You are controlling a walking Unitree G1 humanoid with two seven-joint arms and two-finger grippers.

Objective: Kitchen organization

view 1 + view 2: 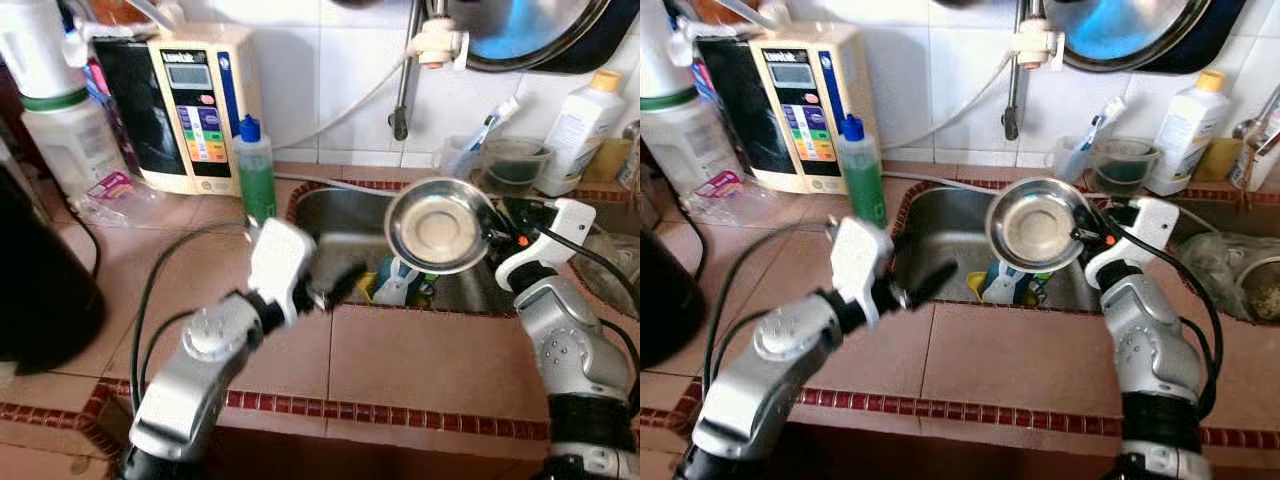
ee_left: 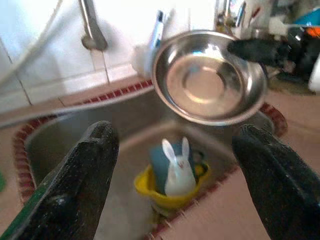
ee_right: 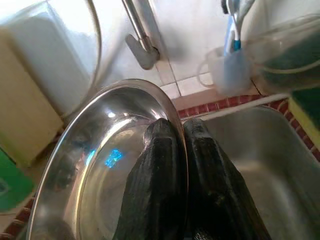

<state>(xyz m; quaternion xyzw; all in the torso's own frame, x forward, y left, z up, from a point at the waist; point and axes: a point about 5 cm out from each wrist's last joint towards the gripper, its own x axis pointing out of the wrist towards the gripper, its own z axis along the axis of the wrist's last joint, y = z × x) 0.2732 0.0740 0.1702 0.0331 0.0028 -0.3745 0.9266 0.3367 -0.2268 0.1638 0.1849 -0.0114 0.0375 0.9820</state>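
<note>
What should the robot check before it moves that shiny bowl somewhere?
1. Right gripper pinches the bowl rim: ok.
2. Bowl looks empty: ok.
3. Bowl is held up above the sink, clear of the faucet: ok.
4. Left gripper is open and holds nothing: ok.
5. Rabbit toy and yellow cup sit in the sink below; setting the bowl down there: not ok.
6. Where the bowl belongs: cannot tell.

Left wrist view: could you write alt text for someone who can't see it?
A shiny steel bowl, pinched at its rim by the right gripper, is held above a steel sink. Down in the sink sits a yellow cup holding a white bunny-shaped item, framed by the left gripper's open black fingers.
</note>
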